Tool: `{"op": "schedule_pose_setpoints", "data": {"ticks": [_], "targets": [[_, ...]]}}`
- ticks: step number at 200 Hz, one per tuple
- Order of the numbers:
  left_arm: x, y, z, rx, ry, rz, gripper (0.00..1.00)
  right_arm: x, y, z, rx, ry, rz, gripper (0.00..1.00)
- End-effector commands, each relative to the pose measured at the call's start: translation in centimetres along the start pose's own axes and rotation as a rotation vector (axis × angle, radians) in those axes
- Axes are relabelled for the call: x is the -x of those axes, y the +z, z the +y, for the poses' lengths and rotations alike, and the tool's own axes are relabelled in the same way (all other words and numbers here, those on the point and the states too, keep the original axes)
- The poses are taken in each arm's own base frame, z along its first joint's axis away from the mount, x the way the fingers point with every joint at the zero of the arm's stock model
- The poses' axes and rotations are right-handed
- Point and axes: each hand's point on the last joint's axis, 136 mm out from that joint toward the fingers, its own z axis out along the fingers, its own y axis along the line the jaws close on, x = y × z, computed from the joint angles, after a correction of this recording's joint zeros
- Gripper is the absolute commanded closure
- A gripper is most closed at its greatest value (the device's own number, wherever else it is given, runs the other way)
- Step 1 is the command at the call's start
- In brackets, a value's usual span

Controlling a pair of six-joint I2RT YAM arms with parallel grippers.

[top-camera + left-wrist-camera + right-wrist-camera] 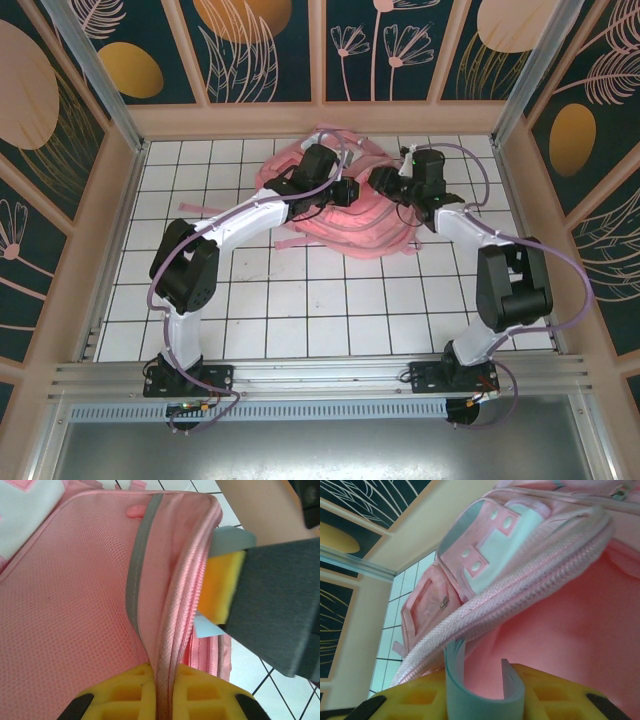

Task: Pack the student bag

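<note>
Left gripper (165, 692) was clamped, its yellow hollow-celled pads pressed together on the corded zip edge of the student bag (75, 610). That soft pink pack was made of fine mesh-weave cloth crossed by a flat grey strip (132, 590). Just beside that zip edge, the right gripper (482, 700) pinched a thin pale blue sheet (452, 677), bent into a smooth U between its yellow pads.

The left wrist view showed the mesh and the other gripper's blocky dark grey body against the bag's rim. The right wrist view showed instead the bag's glossy front panels with rounded pink and white shapes, above the thick ribbed zip (520, 580). From overhead, the bag lay rumpled with straps trailing at the far middle of the white tiled table (300, 310), and both arms reached over it.
</note>
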Motion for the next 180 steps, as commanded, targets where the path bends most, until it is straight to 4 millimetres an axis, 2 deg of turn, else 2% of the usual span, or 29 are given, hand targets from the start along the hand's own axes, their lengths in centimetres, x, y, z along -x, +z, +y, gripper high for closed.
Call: {"op": "schedule_pose_setpoints", "data": {"ticks": [1,36,74,99,117,144,180], "targets": [[4.2,-3.5,-6.1,-0.214,0.052,-0.137,1.0,0.3,2.0,2.5,0.108,0.012,0.009,0.69],[5.7,-4.8,-6.1,-0.192,0.033,-0.204,1.0,-1.3,3.9,1.1,0.083,0.139,0.05,0.66],[7.1,-6.4,-6.7,-0.21,0.021,-0.29,1.0,-1.7,3.9,0.6,0.103,0.265,0.008,0.64],[7.2,-6.5,-6.5,-0.201,0.021,-0.294,1.0,-1.5,3.9,1.4,0.116,0.243,0.022,0.29],[7.2,-6.6,-6.2,-0.179,0.022,-0.3,1.0,-1.4,3.4,1.1,0.055,0.203,0.01,0.19],[7.6,-7.1,-5.9,-0.152,0.031,-0.323,1.0,-0.9,1.7,-0.3,-0.05,0.172,-0.045,0.17],[8.0,-7.6,-6.0,-0.137,0.05,-0.333,1.0,-0.8,0.8,-1.4,-0.137,0.126,-0.054,0.17]]}}
